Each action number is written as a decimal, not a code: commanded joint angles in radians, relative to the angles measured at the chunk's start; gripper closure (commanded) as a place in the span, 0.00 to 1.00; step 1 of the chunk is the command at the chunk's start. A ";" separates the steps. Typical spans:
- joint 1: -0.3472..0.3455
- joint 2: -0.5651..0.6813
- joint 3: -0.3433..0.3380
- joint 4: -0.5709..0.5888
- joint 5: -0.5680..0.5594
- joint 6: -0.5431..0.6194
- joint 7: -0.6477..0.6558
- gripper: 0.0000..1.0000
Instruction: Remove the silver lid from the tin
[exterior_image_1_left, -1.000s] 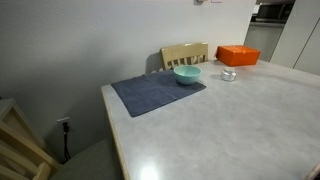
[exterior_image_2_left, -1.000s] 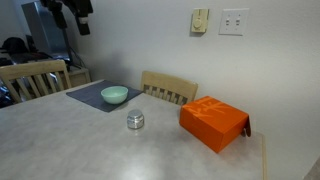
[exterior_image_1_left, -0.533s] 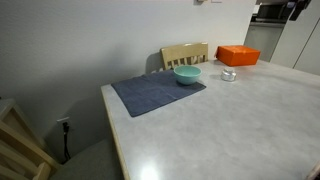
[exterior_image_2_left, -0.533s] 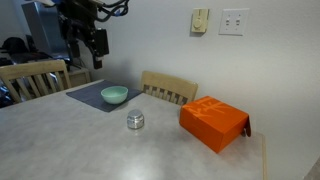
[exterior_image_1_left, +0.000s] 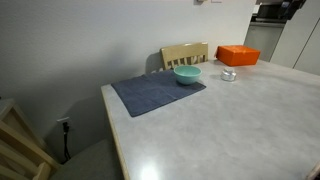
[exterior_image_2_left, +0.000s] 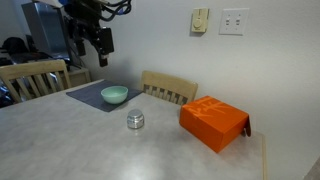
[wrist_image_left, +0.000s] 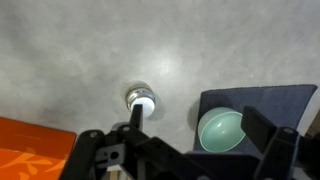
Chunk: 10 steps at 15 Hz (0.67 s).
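Observation:
The tin (exterior_image_2_left: 135, 122) is a small silvery round container on the pale table, with the silver lid (exterior_image_2_left: 135, 116) sitting on top of it. It also shows in an exterior view (exterior_image_1_left: 229, 74) and in the wrist view (wrist_image_left: 141, 99), where the lid shines bright. My gripper (exterior_image_2_left: 97, 42) hangs high above the table, up and off to one side of the tin. In the wrist view the gripper (wrist_image_left: 194, 108) is open and empty, with the tin by one finger and the teal bowl (wrist_image_left: 220, 129) between the fingers far below.
The teal bowl (exterior_image_2_left: 114, 95) rests on a grey mat (exterior_image_2_left: 92, 97). An orange box (exterior_image_2_left: 214, 122) lies close beside the tin. Wooden chairs (exterior_image_2_left: 168, 88) stand at the table's edges. The wall is behind.
The gripper has come down from the top of the picture and shifted sideways toward the tin's side. The tin, the lid and the bowl have not moved.

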 joint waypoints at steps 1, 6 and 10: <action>-0.015 0.098 0.012 0.056 0.049 0.057 -0.044 0.00; -0.019 0.273 0.046 0.173 -0.024 0.089 0.037 0.00; -0.003 0.414 0.073 0.271 -0.168 0.135 0.172 0.00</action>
